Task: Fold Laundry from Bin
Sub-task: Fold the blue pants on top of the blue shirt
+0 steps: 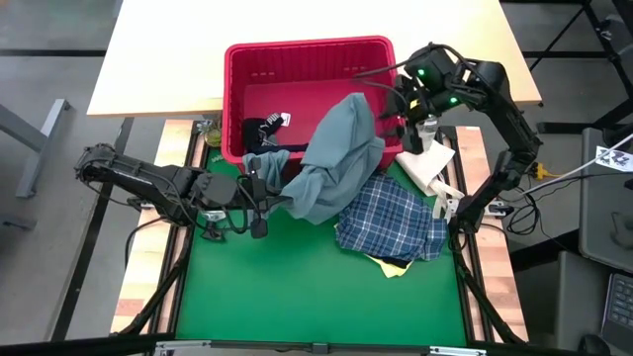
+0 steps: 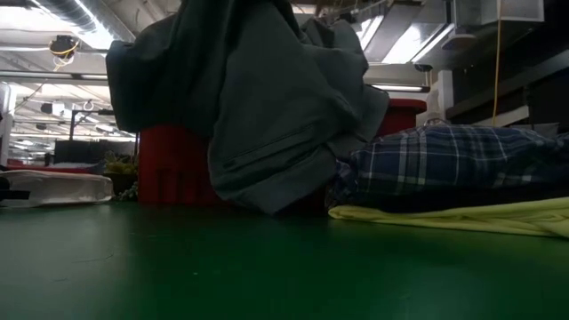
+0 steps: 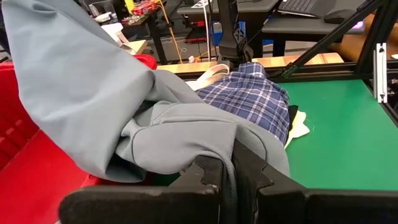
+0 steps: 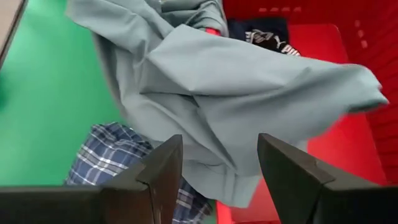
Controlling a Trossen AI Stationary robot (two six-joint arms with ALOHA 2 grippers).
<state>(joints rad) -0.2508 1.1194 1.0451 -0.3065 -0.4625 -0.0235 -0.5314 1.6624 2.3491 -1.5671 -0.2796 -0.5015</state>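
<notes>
The red bin stands at the mat's far edge, with a dark navy garment lying inside it. A large grey-blue garment runs from over the bin's near rim down to the green mat. My left gripper is shut on its left end. My right gripper hovers open above the bin's right part, and the grey-blue garment lies below its fingers, apart from them. The plaid shirt lies on the mat on top of a yellow garment. My left gripper pinches a thick folded edge of the grey-blue garment between its two fingers, coming nearly level from the table's left. The cloth bunches up at the fingers. The rest hangs slack; its lower part reaches the mat, in front of the bin.
A white paper towel lies at the mat's right edge beside the bin. The near half of the green mat is bare. A light tabletop extends behind the bin.
</notes>
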